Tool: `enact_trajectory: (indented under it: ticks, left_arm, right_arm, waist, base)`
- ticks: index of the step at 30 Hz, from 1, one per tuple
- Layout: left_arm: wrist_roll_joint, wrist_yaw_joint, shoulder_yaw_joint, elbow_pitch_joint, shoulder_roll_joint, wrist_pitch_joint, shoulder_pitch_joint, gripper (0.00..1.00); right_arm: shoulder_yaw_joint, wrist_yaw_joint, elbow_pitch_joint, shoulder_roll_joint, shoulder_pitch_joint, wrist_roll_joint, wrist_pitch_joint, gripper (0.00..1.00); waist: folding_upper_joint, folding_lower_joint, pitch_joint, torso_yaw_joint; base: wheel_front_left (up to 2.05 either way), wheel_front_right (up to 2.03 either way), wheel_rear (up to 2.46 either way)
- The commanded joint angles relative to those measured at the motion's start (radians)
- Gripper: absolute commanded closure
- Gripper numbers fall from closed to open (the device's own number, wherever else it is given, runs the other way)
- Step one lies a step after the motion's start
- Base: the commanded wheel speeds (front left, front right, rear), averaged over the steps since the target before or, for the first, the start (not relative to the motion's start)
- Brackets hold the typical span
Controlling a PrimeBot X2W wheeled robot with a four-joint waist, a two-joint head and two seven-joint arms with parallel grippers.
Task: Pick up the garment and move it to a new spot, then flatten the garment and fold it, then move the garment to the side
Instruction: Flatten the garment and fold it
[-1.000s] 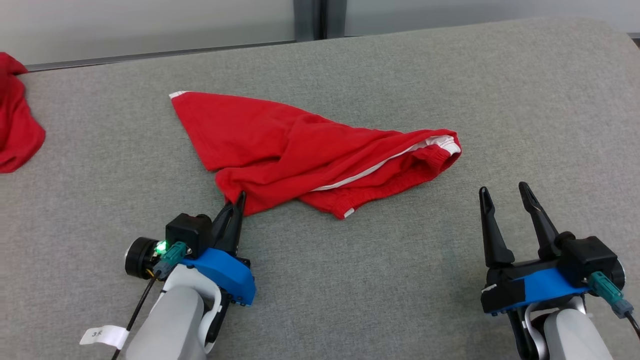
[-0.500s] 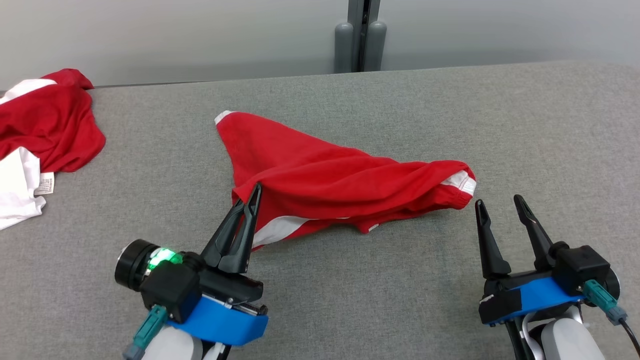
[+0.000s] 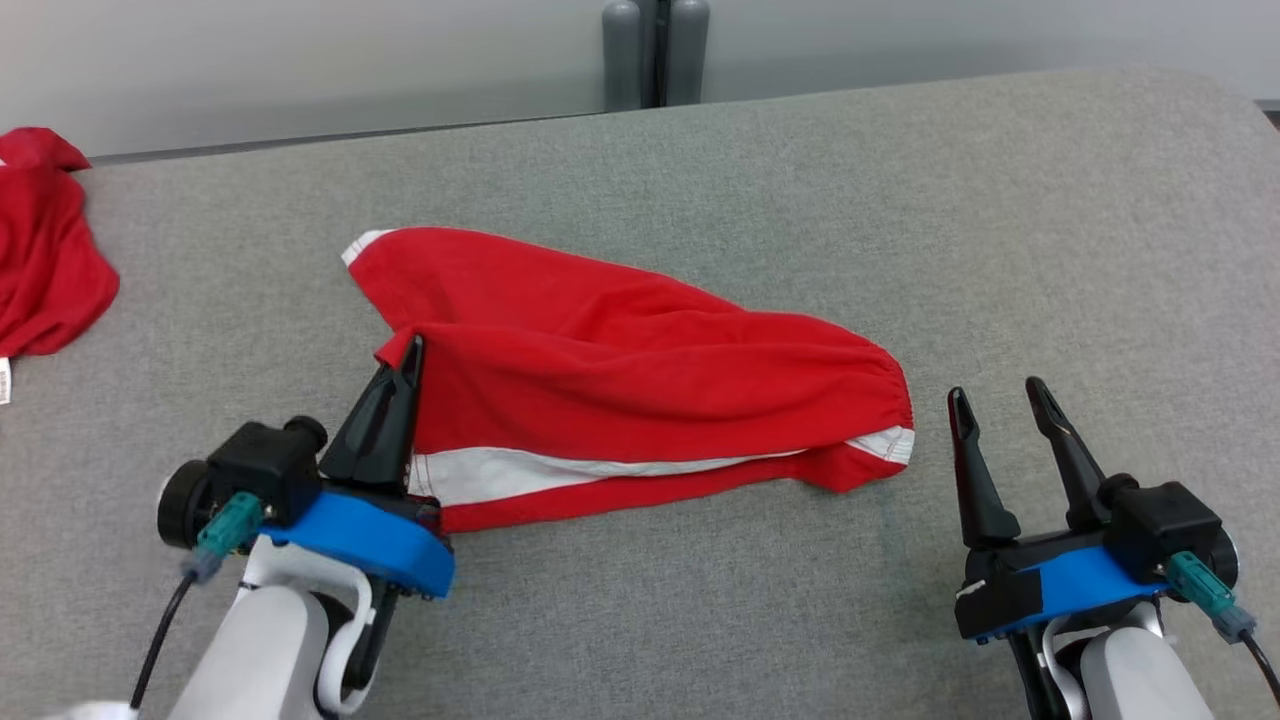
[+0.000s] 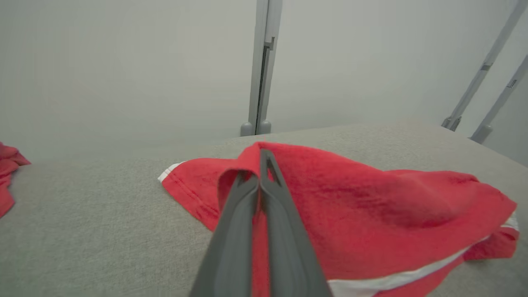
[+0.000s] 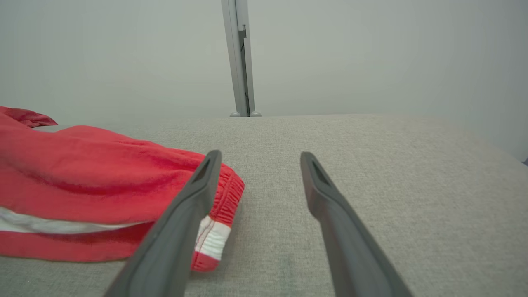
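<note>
**Inspector:** Report the state of the jaws and the location of the item.

**Unit:** My left jaws are closed on a fold at the left end of the red garment (image 3: 640, 390) and hold that end up off the bench (image 3: 1000, 200). My right jaws stand wide apart and empty, just beside the garment's right end. The garment lies across the middle of the bench, nearer the front edge. Most of it rests on the surface.

**Inspector:** Risks from here?

**Unit:** I judge three.
- The pinch takes one small fold, so the cloth may slide out under its own weight on a lift.
- Carried by one end, the rest would drag and bunch, which makes flattening harder.
- A second red cloth (image 3: 45, 260) sits toward the bench's far left corner, and a move that way could tangle the two.

**Inspector:** Differences between views?

**Unit:** The left wrist view shows cloth draped over my closed tips, which confirms the hold. The head view supports that. In the right wrist view the gathered waistband (image 5: 227, 189) overlaps one finger, but the head view shows a gap there, so I record no contact. The head view also lays out the white band (image 3: 560, 470) along the garment's near side.
</note>
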Motion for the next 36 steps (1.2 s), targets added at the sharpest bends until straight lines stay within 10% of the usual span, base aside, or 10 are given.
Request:
enact_trajectory:
  ticks: [1, 10, 11, 12, 13, 14, 36]
  left_arm:
    - [-0.007, -0.005, 0.0, 0.01, -0.004, 0.002, -0.017, 1.0]
    - [-0.02, -0.003, 0.03, 0.365, -0.003, -0.027, -0.191, 1.0]
    - [-0.022, -0.005, 0.03, 0.388, -0.008, -0.04, -0.201, 0.91]
    - [-0.025, -0.006, 0.031, 0.407, -0.011, -0.056, -0.208, 0.59]
    - [-0.026, -0.007, 0.031, 0.421, -0.016, -0.072, -0.214, 0.05]
    - [-0.026, -0.006, 0.031, 0.436, -0.019, -0.089, -0.219, 0.0]
    - [0.029, 0.023, 0.081, 0.2, -0.102, -0.152, 0.105, 0.0]
  right_arm:
    - [0.001, 0.0, -0.003, -0.004, -0.009, 0.002, -0.001, 0.0]
    - [0.008, 0.0, -0.016, -0.004, -0.026, -0.001, -0.001, 0.0]
    - [0.006, 0.0, -0.016, -0.004, -0.025, -0.003, -0.001, 0.0]
    - [0.003, 0.0, -0.015, -0.004, -0.024, -0.005, -0.001, 0.0]
    - [-0.001, 0.0, -0.015, -0.004, -0.021, -0.008, -0.001, 0.0]
    - [-0.002, 0.0, -0.014, -0.004, -0.018, -0.013, -0.001, 0.0]
    - [0.018, 0.0, 0.002, -0.004, 0.051, -0.029, -0.001, 0.0]
  waist:
    - [0.0, 0.0001, 0.003, -0.001]
    - [0.0, 0.0001, 0.05, -0.033]
    - [0.0, 0.0001, 0.05, -0.032]
    - [0.0, 0.0001, 0.05, -0.03]
    - [0.0, 0.0001, 0.048, -0.027]
    - [0.0, 0.0001, 0.045, -0.022]
    - [0.0, 0.0001, -0.144, 0.092]
  base:
    - [0.0, 0.0, 0.0]
    - [0.0, 0.0, 0.0]
    - [0.0, 0.0, 0.0]
    - [0.0, 0.0, 0.0]
    - [0.0, 0.0, 0.0]
    - [0.0, 0.0, 0.0]
    - [0.0, 0.0, 0.0]
